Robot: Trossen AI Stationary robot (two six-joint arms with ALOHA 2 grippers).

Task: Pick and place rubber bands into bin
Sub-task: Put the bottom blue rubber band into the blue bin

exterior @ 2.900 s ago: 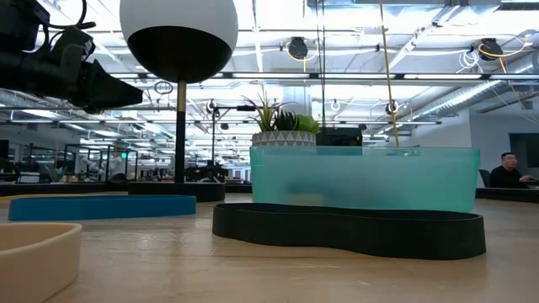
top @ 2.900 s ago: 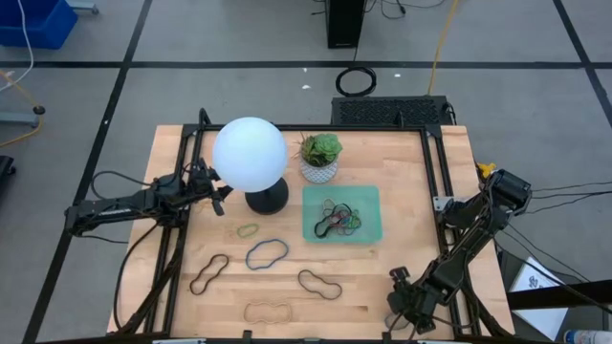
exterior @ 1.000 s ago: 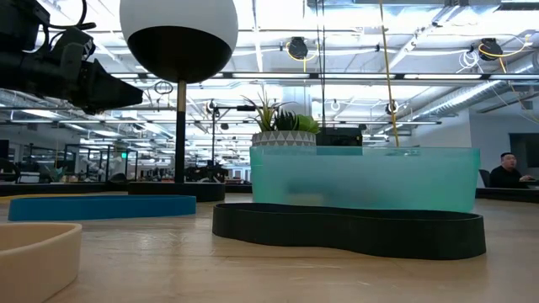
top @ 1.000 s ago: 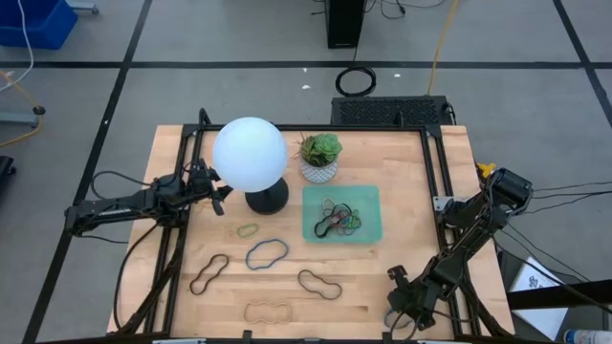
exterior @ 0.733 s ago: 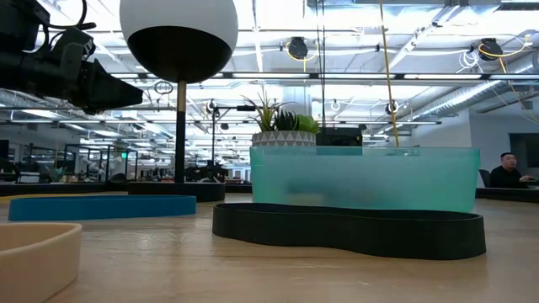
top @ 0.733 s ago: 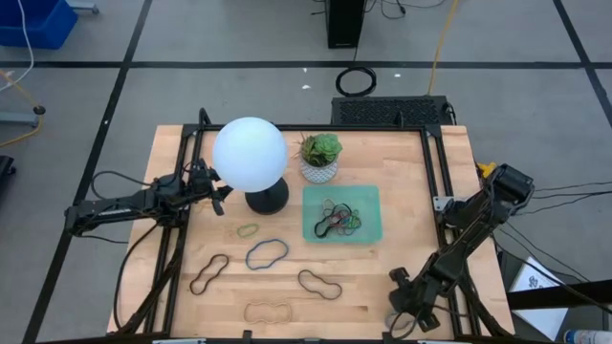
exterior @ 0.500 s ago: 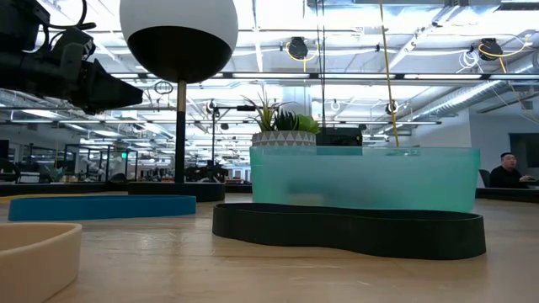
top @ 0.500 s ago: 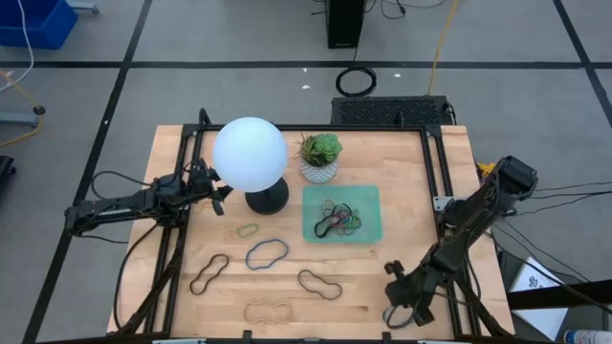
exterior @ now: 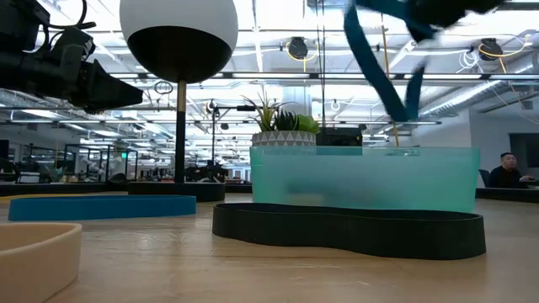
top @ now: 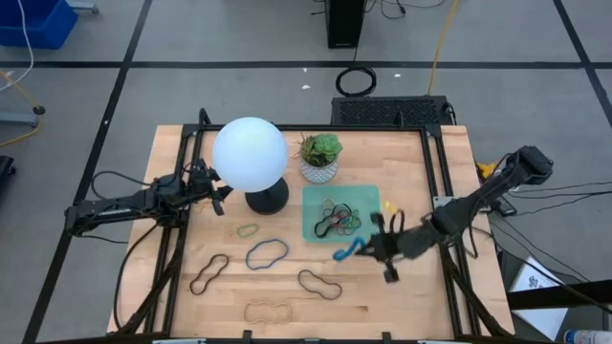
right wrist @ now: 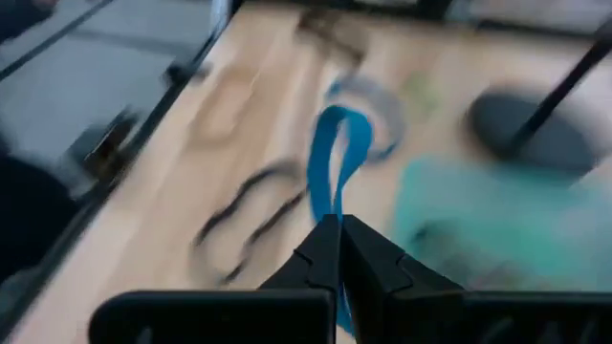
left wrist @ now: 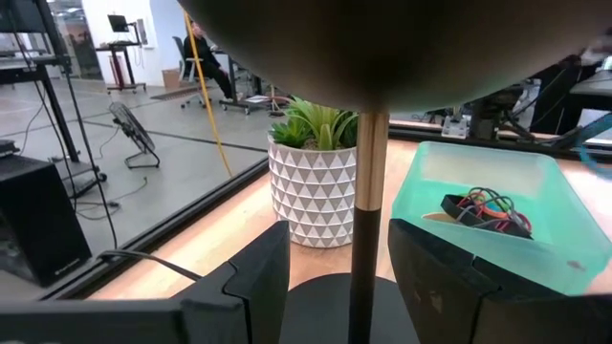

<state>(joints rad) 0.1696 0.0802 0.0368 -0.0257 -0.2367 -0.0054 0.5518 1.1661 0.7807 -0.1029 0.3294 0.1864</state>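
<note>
- The right pincer (top: 368,247) is hanging just off the bin's (top: 373,203) near corner, its fingers pinched together on a blue rubber band (right wrist: 337,158) that is dangling as a narrow loop beneath them.
- The bin is sitting on the bench (top: 411,172) near the right-hand frame rail; a tangle of rubber bands (top: 338,219) is lying inside it.
- Loose bands are lying on the bench outside the bin: a green one (top: 249,230), a blue one (top: 267,253), a brown one (top: 208,272), a black one (top: 319,283) and a tan one (top: 269,311).
- The black band is lying nearest the right pincer, between it and the bench's front edge.
- A globe lamp (top: 251,156) is standing left of the bin, with a potted plant (top: 320,156) just behind the bin's far edge; both are crowding the bin's far-left approach.
- The left pincer (top: 221,195) is waiting beside the lamp base, its fingers (left wrist: 256,277) standing apart and pointing toward the lamp stem.
- In the low view, a person (exterior: 506,171) is sitting in the room beyond the bench.
</note>
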